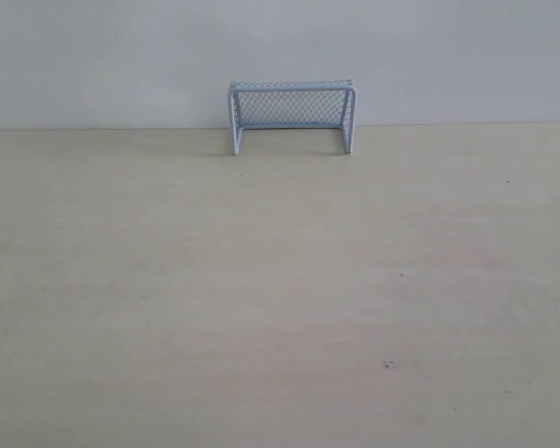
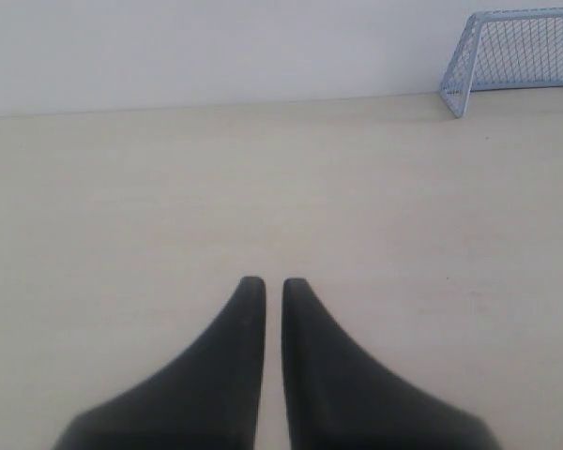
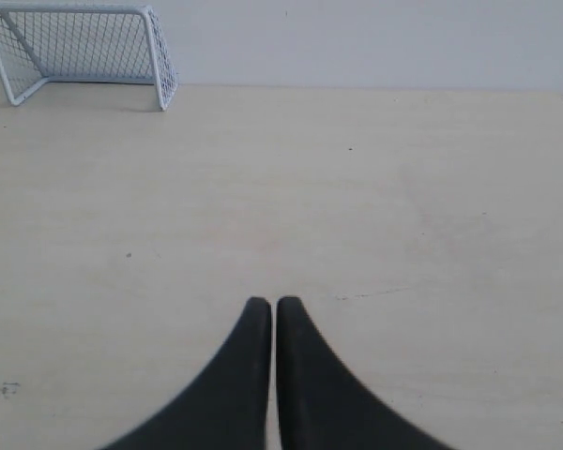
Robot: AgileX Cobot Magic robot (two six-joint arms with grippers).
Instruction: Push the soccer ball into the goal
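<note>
The goal (image 1: 292, 115), a small pale blue-white frame with mesh netting, stands at the far edge of the table against the wall, its mouth facing the near side. It also shows in the left wrist view (image 2: 516, 56) and the right wrist view (image 3: 80, 52). The soccer ball is not in any view. My left gripper (image 2: 273, 283) is shut with nothing between its dark fingers, well away from the goal. My right gripper (image 3: 273, 303) is likewise shut and empty, also far from the goal. Neither gripper shows in the exterior view.
A pale wooden table (image 1: 280, 299) fills the scene, ending at a plain white wall (image 1: 93, 56) behind the goal. A few small dark specks (image 1: 388, 364) mark the tabletop.
</note>
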